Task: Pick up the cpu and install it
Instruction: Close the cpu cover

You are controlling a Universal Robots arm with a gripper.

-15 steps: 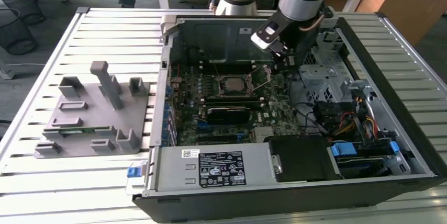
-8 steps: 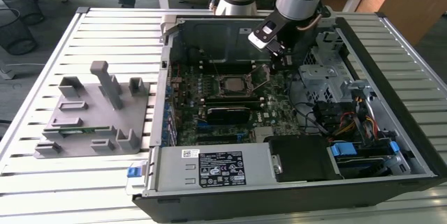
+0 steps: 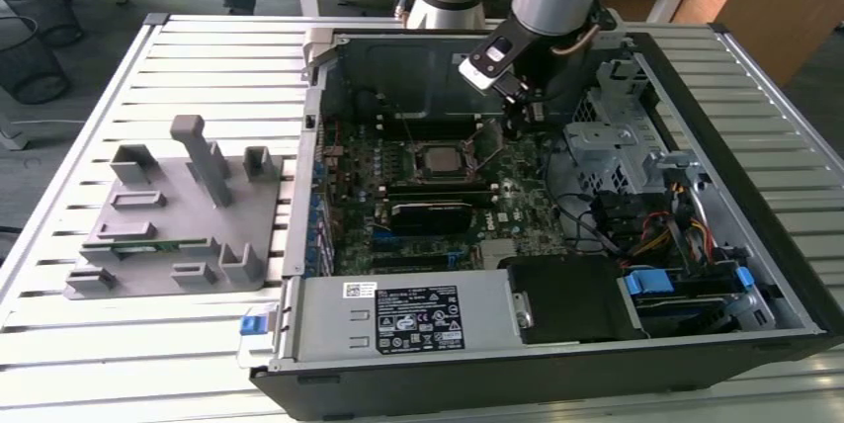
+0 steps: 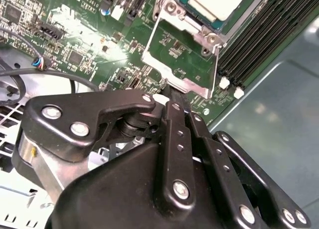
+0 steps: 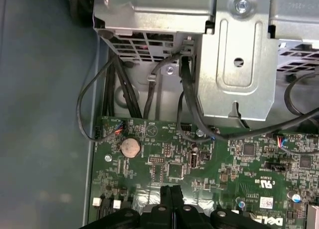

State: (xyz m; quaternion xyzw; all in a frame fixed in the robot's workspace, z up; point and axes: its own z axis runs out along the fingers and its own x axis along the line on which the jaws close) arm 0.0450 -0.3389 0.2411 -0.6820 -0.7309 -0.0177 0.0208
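Observation:
The cpu [image 3: 440, 158], a small square chip with a silver-grey top, lies in its socket in the middle of the motherboard [image 3: 528, 181] inside the open computer case [image 3: 738, 245]. In the second wrist view the cpu [image 4: 217, 0] sits beside a shiny metal retention frame [image 4: 164, 59]. My gripper [image 3: 516, 124] hangs low over the board on the exterior view's right of the socket. Its black fingers are pressed together with nothing visible between them in both wrist views; the gripper [image 4: 171, 93] has its tips at the frame's edge, and the gripper [image 5: 172, 190] points at the board.
A grey metal drive bracket [image 5: 239, 54] with black cables [image 5: 187, 104] stands close beside the gripper. A black heatsink block [image 3: 429, 213] sits nearer than the socket. A grey fixture tray [image 3: 198, 280] with a green memory stick [image 3: 132, 243] lies on the slatted table [image 3: 198, 57].

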